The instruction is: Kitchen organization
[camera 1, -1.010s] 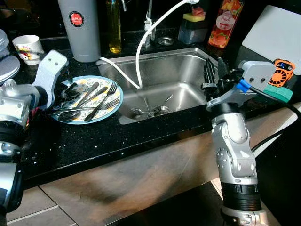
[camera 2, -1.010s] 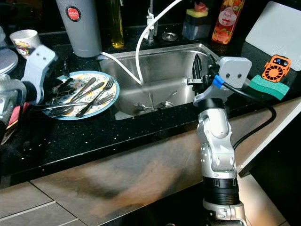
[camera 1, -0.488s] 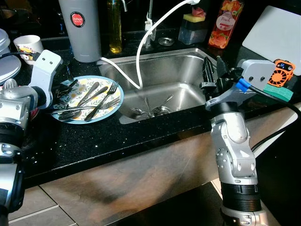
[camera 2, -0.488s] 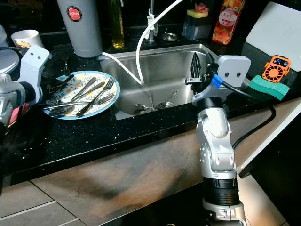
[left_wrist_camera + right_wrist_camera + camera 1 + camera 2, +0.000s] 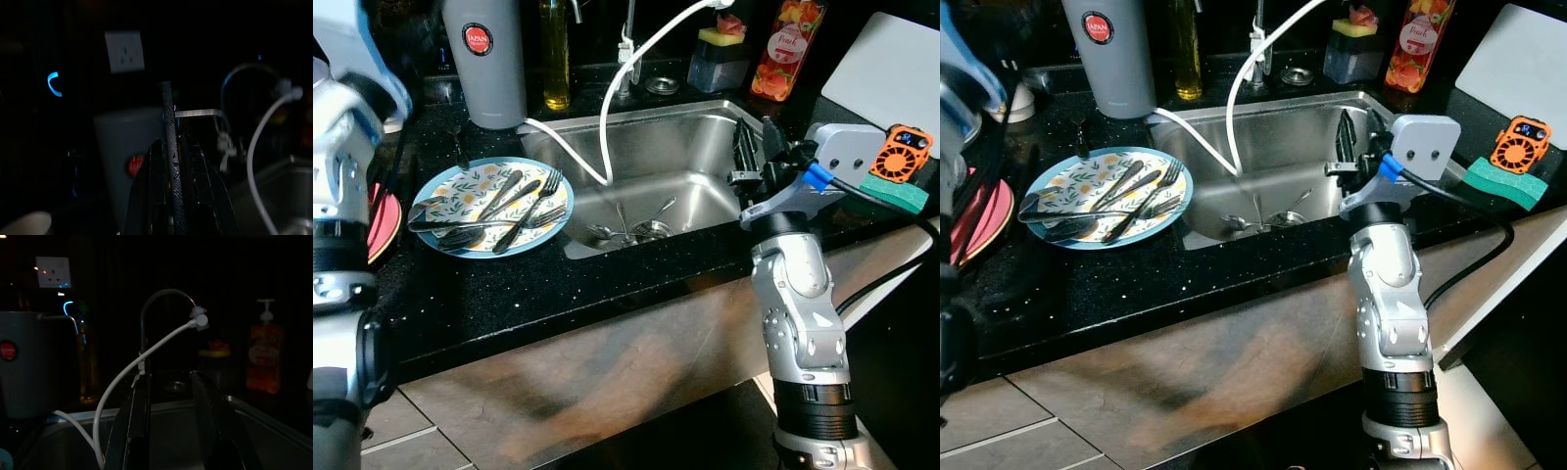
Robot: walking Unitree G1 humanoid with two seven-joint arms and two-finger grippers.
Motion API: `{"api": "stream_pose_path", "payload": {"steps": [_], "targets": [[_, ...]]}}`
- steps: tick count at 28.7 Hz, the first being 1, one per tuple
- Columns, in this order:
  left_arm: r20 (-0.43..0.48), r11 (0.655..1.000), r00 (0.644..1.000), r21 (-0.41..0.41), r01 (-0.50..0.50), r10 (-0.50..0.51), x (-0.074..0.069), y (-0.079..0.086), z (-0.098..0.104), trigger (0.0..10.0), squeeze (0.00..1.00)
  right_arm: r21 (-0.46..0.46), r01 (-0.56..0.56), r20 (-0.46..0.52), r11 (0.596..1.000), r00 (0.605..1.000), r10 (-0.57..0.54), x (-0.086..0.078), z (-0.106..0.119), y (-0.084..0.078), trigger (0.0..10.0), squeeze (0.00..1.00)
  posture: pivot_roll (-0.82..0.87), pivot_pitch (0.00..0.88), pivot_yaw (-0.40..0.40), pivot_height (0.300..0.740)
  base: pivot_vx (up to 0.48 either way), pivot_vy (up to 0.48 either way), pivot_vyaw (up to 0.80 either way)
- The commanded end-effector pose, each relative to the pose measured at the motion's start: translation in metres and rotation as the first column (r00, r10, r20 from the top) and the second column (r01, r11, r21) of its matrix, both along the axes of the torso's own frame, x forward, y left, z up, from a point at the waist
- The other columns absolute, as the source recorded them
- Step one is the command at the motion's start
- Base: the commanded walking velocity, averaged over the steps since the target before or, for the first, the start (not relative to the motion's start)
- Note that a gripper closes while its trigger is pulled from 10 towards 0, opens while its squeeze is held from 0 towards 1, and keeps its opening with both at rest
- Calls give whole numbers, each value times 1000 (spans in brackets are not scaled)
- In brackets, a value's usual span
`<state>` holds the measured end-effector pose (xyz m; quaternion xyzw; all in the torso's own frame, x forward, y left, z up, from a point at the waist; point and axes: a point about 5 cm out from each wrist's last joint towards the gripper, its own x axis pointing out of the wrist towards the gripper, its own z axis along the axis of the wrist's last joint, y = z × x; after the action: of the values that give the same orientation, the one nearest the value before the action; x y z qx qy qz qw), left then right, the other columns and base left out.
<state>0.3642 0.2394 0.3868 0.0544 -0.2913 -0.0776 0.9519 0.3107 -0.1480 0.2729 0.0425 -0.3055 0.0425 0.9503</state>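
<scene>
A blue-rimmed patterned plate (image 5: 450,191) lies on the black counter left of the steel sink (image 5: 646,147). Several forks and spoons (image 5: 533,201) rest on it. More cutlery (image 5: 626,227) lies at the sink's drain. My left arm (image 5: 342,88) is raised at the far left, blurred. In the left wrist view my left gripper (image 5: 172,142) is shut on a thin dark rod, like a utensil handle (image 5: 168,117), pointing toward the grey flask (image 5: 127,147). My right gripper (image 5: 756,147) hangs open over the sink's right rim with nothing between its fingers (image 5: 142,396).
A white hose (image 5: 607,117) runs from the tap into the sink. A grey flask (image 5: 487,59), oil bottle (image 5: 556,49), soap holder (image 5: 717,54) and orange bottle (image 5: 783,44) line the back. A green sponge (image 5: 891,191), orange device (image 5: 901,152), white board (image 5: 891,69) sit right. Red plate (image 5: 382,220) lies left.
My left arm has lifted from the plate, up and to the left, and its gripper now holds a thin dark rod. The right arm has stayed put.
</scene>
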Motion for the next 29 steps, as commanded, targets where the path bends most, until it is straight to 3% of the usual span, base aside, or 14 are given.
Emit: {"api": "stream_pose_path", "payload": {"steps": [1,2,3,4,7,14,18,20,22,23,24,25,27,29], "targets": [[21,999,1000,-50,-10,11,6,-7,1,10000,0,8,-3,0,1000,1000,3,1,3,0,10000,0,72,62,-40,740,0,0,0],[11,992,1000,-126,-19,20,14,-15,-2,10000,0,7,-4,2,1000,1000,4,1,3,1,10000,0,56,58,-36,740,0,0,0],[11,992,1000,-126,-19,20,14,-15,-2,10000,0,7,-4,2,1000,1000,4,1,3,1,10000,0,56,58,-36,740,0,0,0],[-8,980,1000,-199,-31,30,22,-22,-6,10000,0,7,-1,3,1000,1000,1,1,4,0,10000,0,50,56,-33,740,0,0,0],[-16,959,998,-275,-65,63,29,-31,-11,10000,0,5,10,4,1000,1000,-10,0,3,-3,10000,0,44,56,-29,740,0,0,0],[94,956,969,-211,-205,229,28,-45,-4,10000,0,8,30,5,1000,1000,-30,-3,3,-6,10000,0,30,55,-18,740,0,0,0],[130,957,965,-216,-195,227,26,-48,0,10000,0,12,33,1,999,999,-33,-4,1,-6,10000,0,44,61,-8,740,0,0,0],[90,947,977,-276,-161,192,29,-49,-3,10000,0,14,33,-1,999,999,-33,-4,1,-5,10000,0,58,69,-9,740,0,0,0],[77,950,981,-272,-151,178,30,-53,-4,10000,0,15,32,0,999,999,-32,-4,1,-5,10000,0,64,73,-13,740,0,0,0],[76,956,987,-269,-115,141,30,-66,-8,10000,0,16,29,0,999,1000,-29,-3,2,-5,10000,0,69,83,-16,740,0,0,0],[101,971,991,-231,-61,86,28,-92,-14,10000,0,15,24,-2,1000,1000,-24,-2,2,-4,10000,0,69,83,-16,740,0,0,0],[101,971,991,-231,-61,86,28,-92,-14,10000,0,15,24,-2,1000,1000,-24,-2,2,-4,10000,0,69,83,-16,740,0,0,0],[140,985,990,-174,-10,35,22,-116,-19,10000,0,14,19,-3,1000,1000,-19,-2,2,-3,10000,0,72,84,-19,740,0,0,0],[130,978,991,-198,62,-37,20,-138,-23,10000,0,14,16,-3,1000,1000,-16,-1,3,-2,10000,0,72,84,-19,740,0,0,0]]}}
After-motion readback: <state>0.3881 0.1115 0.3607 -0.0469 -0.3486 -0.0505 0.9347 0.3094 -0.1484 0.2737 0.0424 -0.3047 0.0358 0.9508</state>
